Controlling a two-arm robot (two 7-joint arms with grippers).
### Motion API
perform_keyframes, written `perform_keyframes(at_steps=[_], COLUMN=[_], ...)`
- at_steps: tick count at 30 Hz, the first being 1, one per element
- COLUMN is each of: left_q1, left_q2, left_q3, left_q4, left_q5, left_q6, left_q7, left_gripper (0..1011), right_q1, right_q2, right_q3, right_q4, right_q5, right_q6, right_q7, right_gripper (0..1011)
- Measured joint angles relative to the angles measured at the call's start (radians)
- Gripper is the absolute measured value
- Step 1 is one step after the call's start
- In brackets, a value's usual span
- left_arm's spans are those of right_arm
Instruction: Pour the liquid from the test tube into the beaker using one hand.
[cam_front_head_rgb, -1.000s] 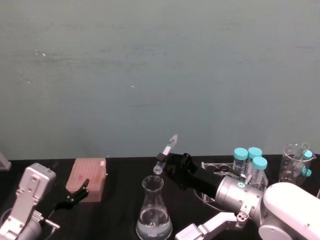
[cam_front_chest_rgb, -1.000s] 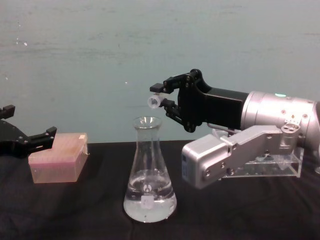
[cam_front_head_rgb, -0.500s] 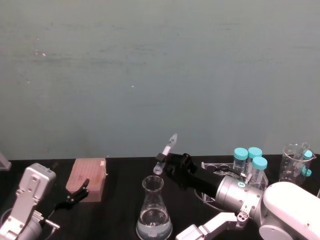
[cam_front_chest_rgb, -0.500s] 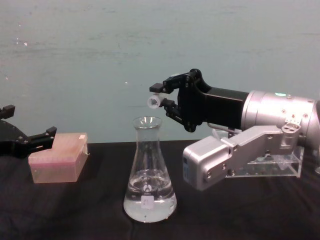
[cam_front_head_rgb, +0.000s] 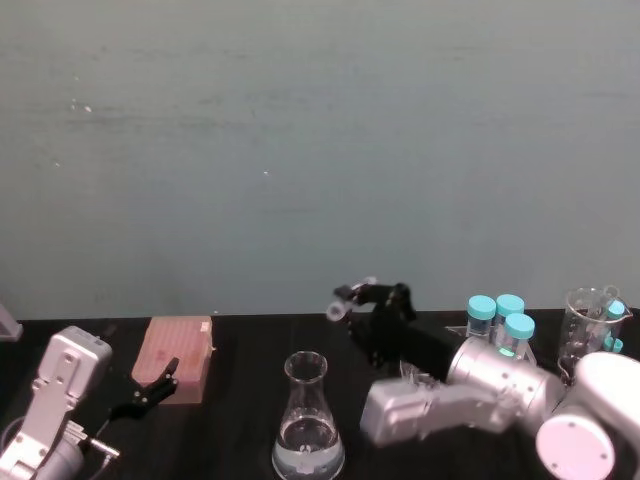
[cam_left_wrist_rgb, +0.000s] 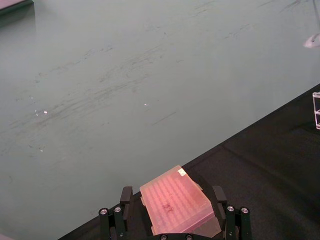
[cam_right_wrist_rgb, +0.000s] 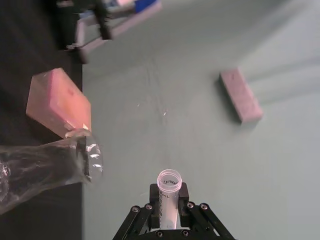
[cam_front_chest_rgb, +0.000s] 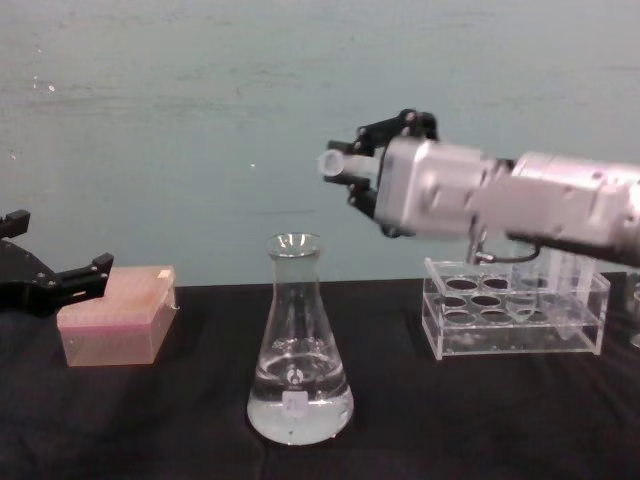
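Legible text: almost none.

Test tube (cam_right_wrist_rgb: 168, 196), right wrist view: dark print (cam_right_wrist_rgb: 163, 201) runs down the wall just under the rim. It is possibly a volume marking, but the characters do not resolve.

Beaker (cam_front_chest_rgb: 298, 335), chest view: a small white label (cam_front_chest_rgb: 294, 403) sits low on the body and faces the camera. No characters can be made out on it.

Pink box (cam_left_wrist_rgb: 175, 205), left wrist view: a small white sticker (cam_left_wrist_rgb: 180, 172) sits at one top corner. Nothing on it is readable.
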Motion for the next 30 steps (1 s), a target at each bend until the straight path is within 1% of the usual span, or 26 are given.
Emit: perform_keyframes(at_steps=[1, 2, 3, 5, 6, 7, 8, 9, 10, 12, 13, 15, 16, 19, 20, 22, 23, 25, 26, 30], left_q1=[0.000, 0.000, 0.000, 0.000, 0.000, 0.000, 0.000, 0.000, 0.000, 0.000, 0.000, 0.000, 0.000, 0.000, 0.000, 0.000, 0.000, 0.000, 0.000, 0.000], left_q2=[0.000, 0.000, 0.000, 0.000, 0.000, 0.000, 0.000, 0.000, 0.000, 0.000, 0.000, 0.000, 0.000, 0.000, 0.000, 0.000, 0.000, 0.000, 0.000, 0.000], left_q3=[0.000, 0.000, 0.000, 0.000, 0.000, 0.000, 0.000, 0.000, 0.000, 0.000, 0.000, 0.000, 0.000, 0.000, 0.000, 0.000, 0.000, 0.000, 0.000, 0.000], left_q4=[0.000, 0.000, 0.000, 0.000, 0.000, 0.000, 0.000, 0.000, 0.000, 0.000, 0.000, 0.000, 0.000, 0.000, 0.000, 0.000, 0.000, 0.000, 0.000, 0.000], left_q5=[0.000, 0.000, 0.000, 0.000, 0.000, 0.000, 0.000, 0.000, 0.000, 0.000, 0.000, 0.000, 0.000, 0.000, 0.000, 0.000, 0.000, 0.000, 0.000, 0.000], left_q6=[0.000, 0.000, 0.000, 0.000, 0.000, 0.000, 0.000, 0.000, 0.000, 0.000, 0.000, 0.000, 0.000, 0.000, 0.000, 0.000, 0.000, 0.000, 0.000, 0.000], left_q7=[0.000, 0.000, 0.000, 0.000, 0.000, 0.000, 0.000, 0.000, 0.000, 0.000, 0.000, 0.000, 0.000, 0.000, 0.000, 0.000, 0.000, 0.000, 0.000, 0.000], left_gripper=[1000, 1000, 1000, 1000, 1000, 1000, 1000, 1000, 1000, 1000, 1000, 1000, 1000, 1000, 1000, 1000, 1000, 1000, 1000, 1000], right_q1=[-0.012, -0.017, -0.026, -0.031, -0.034, -0.035, -0.035, -0.035, -0.033, -0.028, -0.021, -0.013, -0.007, 0.004, 0.014, 0.024, 0.035, 0.045, 0.056, 0.071], right_q2=[0.001, 0.001, 0.002, 0.003, 0.003, 0.002, -0.001, -0.001, -0.004, -0.009, -0.015, -0.020, -0.024, -0.030, -0.035, -0.041, -0.045, -0.049, -0.052, -0.056], right_q3=[0.030, 0.044, 0.077, 0.104, 0.132, 0.148, 0.178, 0.178, 0.203, 0.229, 0.252, 0.272, 0.291, 0.317, 0.334, 0.348, 0.362, 0.372, 0.381, 0.391], right_q4=[-0.016, -0.022, -0.033, -0.041, -0.045, -0.045, -0.044, -0.044, -0.036, -0.025, -0.011, 0.007, 0.022, 0.046, 0.065, 0.086, 0.109, 0.128, 0.149, 0.183], right_q5=[0.070, 0.109, 0.182, 0.247, 0.310, 0.341, 0.396, 0.396, 0.444, 0.485, 0.522, 0.555, 0.586, 0.628, 0.660, 0.694, 0.727, 0.754, 0.783, 0.834], right_q6=[0.008, 0.014, 0.030, 0.050, 0.074, 0.086, 0.112, 0.112, 0.139, 0.161, 0.181, 0.200, 0.220, 0.247, 0.270, 0.293, 0.316, 0.335, 0.357, 0.393], right_q7=[0.056, 0.081, 0.137, 0.183, 0.230, 0.251, 0.290, 0.290, 0.322, 0.350, 0.374, 0.398, 0.424, 0.461, 0.491, 0.523, 0.553, 0.579, 0.605, 0.649], right_gripper=[208, 208, 208, 208, 208, 208, 208, 208, 208, 208, 208, 208, 208, 208, 208, 208, 208, 208, 208, 208])
